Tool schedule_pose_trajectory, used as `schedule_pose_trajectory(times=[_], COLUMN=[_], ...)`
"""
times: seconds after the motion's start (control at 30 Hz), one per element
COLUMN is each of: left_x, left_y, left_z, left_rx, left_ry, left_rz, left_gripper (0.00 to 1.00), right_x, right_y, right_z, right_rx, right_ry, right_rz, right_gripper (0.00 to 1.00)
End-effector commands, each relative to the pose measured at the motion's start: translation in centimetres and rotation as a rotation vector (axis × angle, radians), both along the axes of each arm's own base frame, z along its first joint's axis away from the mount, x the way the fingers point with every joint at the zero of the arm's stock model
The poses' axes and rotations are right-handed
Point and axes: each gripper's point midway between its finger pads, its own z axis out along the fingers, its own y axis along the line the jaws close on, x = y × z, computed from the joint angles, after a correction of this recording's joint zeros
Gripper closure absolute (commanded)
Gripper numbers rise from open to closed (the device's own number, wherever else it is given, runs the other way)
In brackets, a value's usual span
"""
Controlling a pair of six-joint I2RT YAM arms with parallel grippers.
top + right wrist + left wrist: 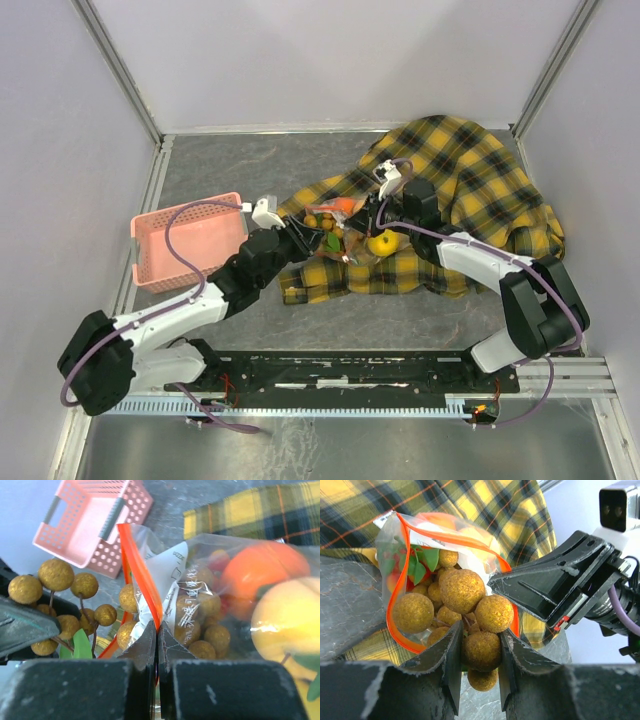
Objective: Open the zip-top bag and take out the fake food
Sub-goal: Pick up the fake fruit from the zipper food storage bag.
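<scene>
The zip-top bag [200,555] is held up above the plaid cloth with its red-orange zip strip [137,565] parted into an open loop. My right gripper [157,630] is shut on that strip beside the white label [167,572]. My left gripper [480,635] is shut on a ball of the tan-brown grape bunch [462,590], which sits half out of the bag's mouth with its green leaves [422,562] behind. An orange fruit [260,572] and a yellow fruit [285,620] remain inside the bag. In the top view both grippers meet at the bag [345,225].
A pink basket [190,240] stands left of the bag, close to my left arm. The yellow-black plaid cloth [470,190] is bunched over the right half of the grey table. White walls enclose the back and both sides.
</scene>
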Motion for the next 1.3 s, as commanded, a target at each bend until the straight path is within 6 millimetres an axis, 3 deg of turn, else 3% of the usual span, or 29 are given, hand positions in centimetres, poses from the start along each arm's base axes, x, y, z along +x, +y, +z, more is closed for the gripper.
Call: schedule_pose_trajectory(times=[0.0,0.23,0.4,0.6,0.7,0.87,1.1,1.17,1.27], left_x=[0.7,2.0,2.6,3.1,3.3,2.8,2.4,2.5,2.2], left_y=[2.3,3.7,2.2,1.4,1.8,3.4,6.4,6.1,3.8], left_z=[2.5,2.4,0.9,-0.2,0.5,2.2,2.1,1.5,0.6], left_rx=[0.014,-0.016,0.000,-0.001,-0.010,-0.021,-0.012,-0.013,-0.032], left_ry=[-0.092,-0.076,-0.042,-0.029,-0.056,-0.109,-0.122,-0.110,-0.086], left_rz=[0.084,0.140,0.096,0.087,0.106,0.145,0.227,0.209,0.101], left_gripper=[0.87,0.89,0.89,0.90,0.90,0.90,0.90,0.90,0.87], right_x=[-1.4,-4.7,-7.4,-9.0,-8.9,-6.1,-6.2,-6.5,-7.5], right_y=[1.8,3.8,5.8,6.7,6.5,4.6,4.8,5.0,5.7], right_z=[4.3,6.2,7.1,7.6,6.3,2.3,1.6,2.0,2.9], right_rx=[0.145,0.201,0.215,0.223,0.154,-0.055,-0.059,-0.042,0.026], right_ry=[-0.140,-0.220,-0.243,-0.219,-0.197,-0.123,-0.100,-0.109,-0.118], right_rz=[0.149,0.349,0.470,0.536,0.521,0.338,0.352,0.370,0.426], right_gripper=[0.98,0.98,0.98,0.98,0.98,0.98,0.98,0.98,0.98])
